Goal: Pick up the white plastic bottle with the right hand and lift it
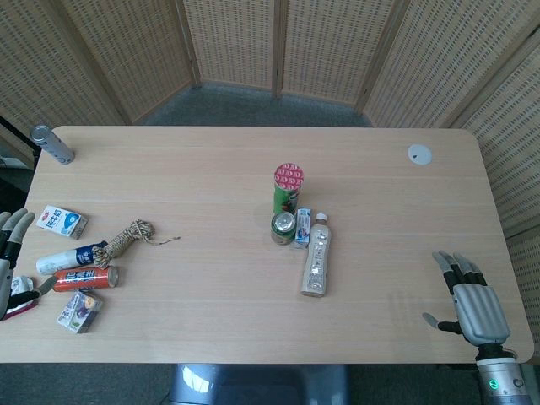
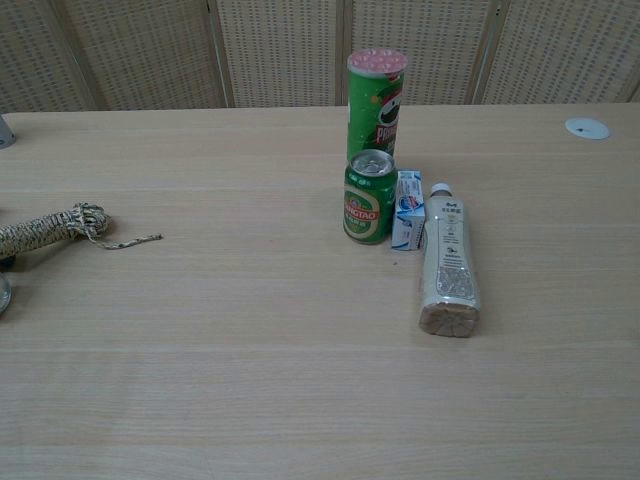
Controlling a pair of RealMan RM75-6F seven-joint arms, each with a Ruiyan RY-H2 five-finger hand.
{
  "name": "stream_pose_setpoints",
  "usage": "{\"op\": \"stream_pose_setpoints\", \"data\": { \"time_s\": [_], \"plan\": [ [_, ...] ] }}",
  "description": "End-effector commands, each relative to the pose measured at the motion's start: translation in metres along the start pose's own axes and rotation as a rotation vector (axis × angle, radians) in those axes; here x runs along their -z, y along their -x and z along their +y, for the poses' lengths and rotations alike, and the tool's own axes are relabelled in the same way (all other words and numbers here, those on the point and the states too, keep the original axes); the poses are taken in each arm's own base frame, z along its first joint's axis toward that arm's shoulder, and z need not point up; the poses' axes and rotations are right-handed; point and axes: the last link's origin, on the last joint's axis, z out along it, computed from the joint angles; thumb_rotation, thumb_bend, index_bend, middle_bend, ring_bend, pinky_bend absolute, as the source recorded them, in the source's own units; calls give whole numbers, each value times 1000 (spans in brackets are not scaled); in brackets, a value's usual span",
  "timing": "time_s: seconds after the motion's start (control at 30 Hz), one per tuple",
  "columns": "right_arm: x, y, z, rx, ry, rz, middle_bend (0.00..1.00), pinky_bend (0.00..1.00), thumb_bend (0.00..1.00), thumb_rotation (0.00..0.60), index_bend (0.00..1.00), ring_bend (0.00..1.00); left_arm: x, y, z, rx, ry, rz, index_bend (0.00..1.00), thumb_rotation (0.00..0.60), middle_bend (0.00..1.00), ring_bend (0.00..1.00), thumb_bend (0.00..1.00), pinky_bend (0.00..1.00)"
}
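Note:
A white plastic bottle (image 1: 316, 257) (image 2: 448, 265) lies on its side near the table's middle, its cap pointing toward the far edge. It lies beside a small blue-and-white carton (image 1: 302, 226) (image 2: 407, 208) and a green can (image 1: 283, 227) (image 2: 368, 197). My right hand (image 1: 471, 297) rests at the table's near right corner, well to the right of the bottle, with its fingers spread and nothing in them. At the left edge my left hand (image 1: 10, 236) shows only in part, fingers apart and empty. The chest view shows neither hand.
A tall green crisp tube (image 1: 288, 187) (image 2: 376, 100) stands just behind the can. At the left lie a rope bundle (image 1: 126, 236) (image 2: 50, 228), a milk carton (image 1: 61, 222), a white blue-labelled bottle (image 1: 72, 256), a red can (image 1: 84, 278) and a small box (image 1: 80, 311). A grey cylinder (image 1: 52, 144) and white disc (image 1: 419, 153) sit far back.

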Motion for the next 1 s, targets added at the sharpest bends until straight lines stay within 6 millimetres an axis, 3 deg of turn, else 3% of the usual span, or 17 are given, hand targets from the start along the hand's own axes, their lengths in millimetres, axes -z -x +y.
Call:
{"op": "stream_pose_setpoints", "data": {
  "time_s": [0.03, 0.3, 0.6, 1.0],
  "plan": [
    [-3, -1, 1, 19, -13, -2, 0, 0, 0, 572, 0, 0, 0, 1, 2, -2, 5, -2, 0, 600, 0, 0, 0, 0],
    [-29, -3, 8, 135, -163, -52, 0, 0, 0, 598, 0, 0, 2, 3, 2, -14, 5, -5, 0, 600, 0, 0, 0, 0],
    [-67, 3, 25, 441, -477, -118, 0, 0, 0, 600, 0, 0, 1, 14, -1, -52, -7, -28, 0, 600, 0, 0, 0, 0],
    [-91, 31, 7, 632, -771, -175, 0, 0, 0, 600, 0, 0, -5, 25, -7, -84, -51, -49, 0, 600, 0, 0, 0, 0]
  ]
}}
